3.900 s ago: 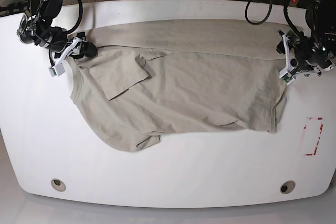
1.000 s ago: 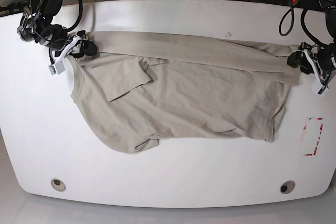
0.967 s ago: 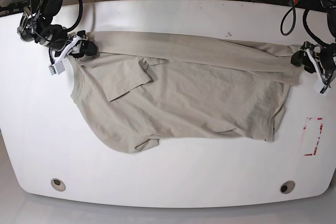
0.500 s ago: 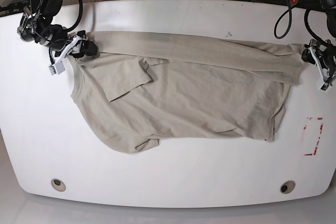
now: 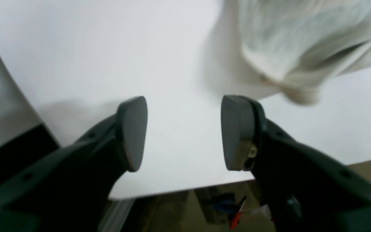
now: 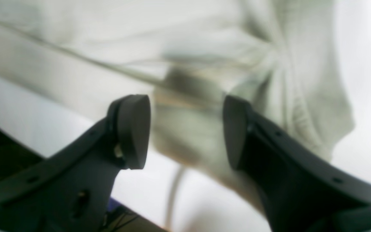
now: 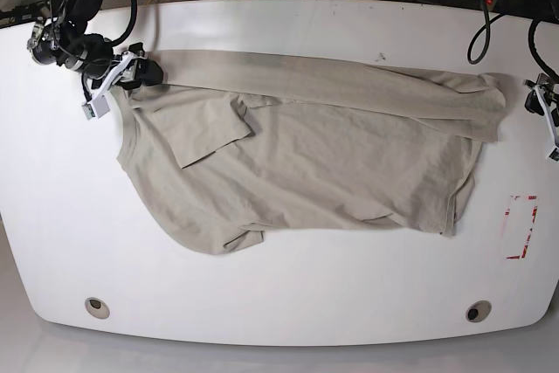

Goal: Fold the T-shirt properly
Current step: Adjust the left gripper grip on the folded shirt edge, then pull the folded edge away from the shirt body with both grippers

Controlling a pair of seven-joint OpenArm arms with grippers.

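The beige T-shirt (image 7: pixel 306 155) lies spread and wrinkled across the white table (image 7: pixel 279 286), its far edge folded over in a long band. My right gripper (image 7: pixel 131 74) is at the shirt's far left corner. In the right wrist view it (image 6: pixel 185 129) is open, its jaws standing wide over blurred shirt fabric (image 6: pixel 204 64). My left gripper (image 7: pixel 540 107) is at the table's right edge, apart from the shirt's right corner (image 7: pixel 493 98). In the left wrist view it (image 5: pixel 183 132) is open over bare table, with a bunched shirt corner (image 5: pixel 285 64) just beyond it.
A red marked rectangle (image 7: pixel 521 226) lies on the table near its right edge. Two round holes (image 7: pixel 97 307) (image 7: pixel 478 311) sit near the front edge. Cables run behind the table's far edge.
My left gripper has pulled back to the right, away from the shirt's right corner, which now lies on the table. My right gripper has shifted slightly up and back.
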